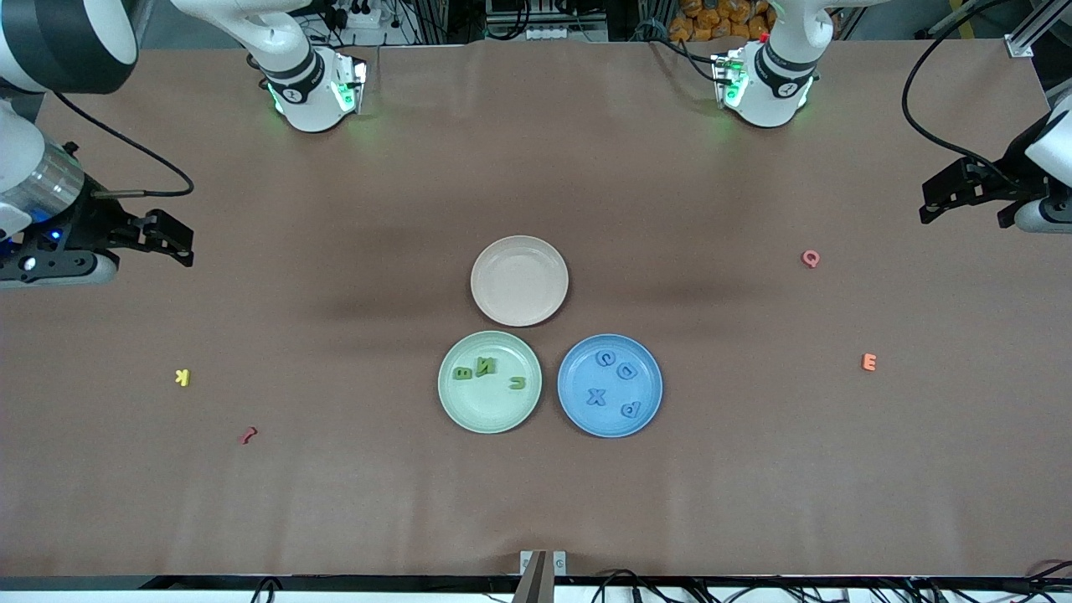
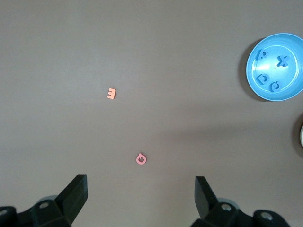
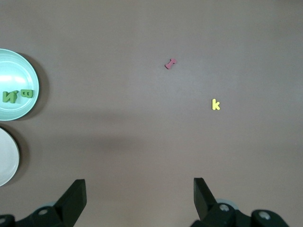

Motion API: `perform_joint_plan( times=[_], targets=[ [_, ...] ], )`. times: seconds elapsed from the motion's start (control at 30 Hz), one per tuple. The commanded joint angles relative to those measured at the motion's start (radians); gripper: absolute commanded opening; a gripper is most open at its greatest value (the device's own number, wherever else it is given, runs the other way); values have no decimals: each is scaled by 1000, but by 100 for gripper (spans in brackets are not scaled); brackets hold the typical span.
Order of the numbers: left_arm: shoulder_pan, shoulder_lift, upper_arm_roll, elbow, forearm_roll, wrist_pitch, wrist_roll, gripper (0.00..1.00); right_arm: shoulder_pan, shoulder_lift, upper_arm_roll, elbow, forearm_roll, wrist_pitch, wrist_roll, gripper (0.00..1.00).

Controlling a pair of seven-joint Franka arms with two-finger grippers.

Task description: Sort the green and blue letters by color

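Brown paper covers the whole table [image 1: 335, 469], and in the front view three plates cluster at its middle: a beige plate [image 1: 519, 280] farthest from the camera, with a green plate [image 1: 490, 382] and a blue plate [image 1: 610, 385] side by side nearer the camera, the green one toward the right arm's end. On the green plate lie the green letters [image 1: 486, 369]: a B, an N propped tilted beside it, and a u lying on its side nearer the blue plate; a fourth green piece cannot be made out. On the blue plate lie the blue letters [image 1: 615, 381], flat and apart: C and D on the part farther from the camera, X and P nearer. A yellow K [image 1: 182, 377] and a dark red squiggle [image 1: 248, 435] lie well apart toward the right arm's end, a pink Q [image 1: 810, 258] and an orange E [image 1: 869, 362] toward the left arm's end. The right gripper [image 1: 180, 243] and the left gripper [image 1: 934, 201] wait at their own ends of the table. From the left wrist view, the left gripper [image 2: 141, 191] has its fingers spread wide with nothing between them, over bare paper near the Q [image 2: 141, 159] and E [image 2: 111, 93]. From the right wrist view, the right gripper [image 3: 139, 194] is likewise spread and empty, with the K [image 3: 216, 104] and squiggle [image 3: 170, 63] out on the paper
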Motion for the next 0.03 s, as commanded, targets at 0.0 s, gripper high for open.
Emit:
perform_joint_plan(
  times=[0.0],
  targets=[
    [2, -8, -4, -6, 9, 7, 21, 100, 2, -18, 0, 40, 19, -64, 15, 100]
  ],
)
